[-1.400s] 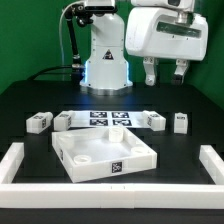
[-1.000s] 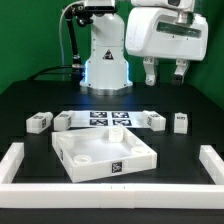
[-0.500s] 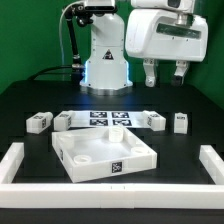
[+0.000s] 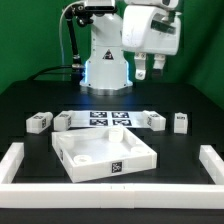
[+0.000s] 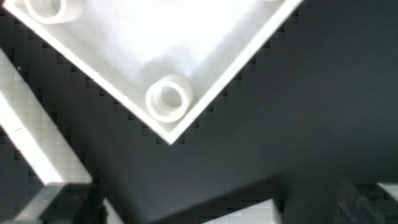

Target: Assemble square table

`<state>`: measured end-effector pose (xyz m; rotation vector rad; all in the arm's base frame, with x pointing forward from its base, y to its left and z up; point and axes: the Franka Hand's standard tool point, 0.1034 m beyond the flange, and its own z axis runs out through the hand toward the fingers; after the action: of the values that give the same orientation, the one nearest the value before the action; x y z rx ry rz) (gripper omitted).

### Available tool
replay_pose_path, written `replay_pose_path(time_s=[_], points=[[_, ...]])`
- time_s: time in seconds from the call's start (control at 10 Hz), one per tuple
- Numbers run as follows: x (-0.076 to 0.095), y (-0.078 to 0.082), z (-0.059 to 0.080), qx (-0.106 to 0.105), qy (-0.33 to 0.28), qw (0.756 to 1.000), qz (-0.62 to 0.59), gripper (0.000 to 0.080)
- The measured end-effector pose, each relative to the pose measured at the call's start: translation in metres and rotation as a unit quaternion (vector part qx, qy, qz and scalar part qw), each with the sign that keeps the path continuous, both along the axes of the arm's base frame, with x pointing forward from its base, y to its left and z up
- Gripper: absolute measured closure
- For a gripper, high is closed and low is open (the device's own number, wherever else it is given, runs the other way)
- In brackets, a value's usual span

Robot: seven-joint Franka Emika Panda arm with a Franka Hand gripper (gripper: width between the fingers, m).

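Two left leg blocks [image 4: 38, 121] stand on the black table [image 4: 30, 95] at the exterior view's left, one alone and the other at the end of the marker board [image 4: 100, 118]. In the middle, nearer the camera, the square panel [image 4: 103, 155] lies flat, rim up, with its tag [image 4: 115, 167] on the front wall. Above and rightward, the gripper [image 4: 150, 69] hangs high, fingers spread, holding nothing. Two right leg blocks [image 4: 180, 122] stand by the board's right end. The wrist view shows a panel corner with a round socket [image 5: 167, 97].
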<state>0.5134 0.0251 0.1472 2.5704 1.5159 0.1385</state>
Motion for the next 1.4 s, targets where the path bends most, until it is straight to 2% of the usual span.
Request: replay_pose_path(time_s=[0.4,0.6,0.8,1.1,1.2,1.4], points=[[-0.001,0.0,-0.002,0.0,0.004,1.0,-0.004,0.015],[-0.004,-0.011,-0.009,-0.018,0.033,0.997,0.071,0.015],[-0.011,-0.015,-0.022,-0.021,0.051,0.992,0.109,0.015],[-0.011,-0.014,-0.023,-0.023,0.052,0.991,0.12,0.015],[-0.011,-0.017,-0.024,-0.026,0.053,0.988,0.145,0.015],[-0.022,-0.039,-0.036,-0.039,0.077,0.953,0.289,0.015]])
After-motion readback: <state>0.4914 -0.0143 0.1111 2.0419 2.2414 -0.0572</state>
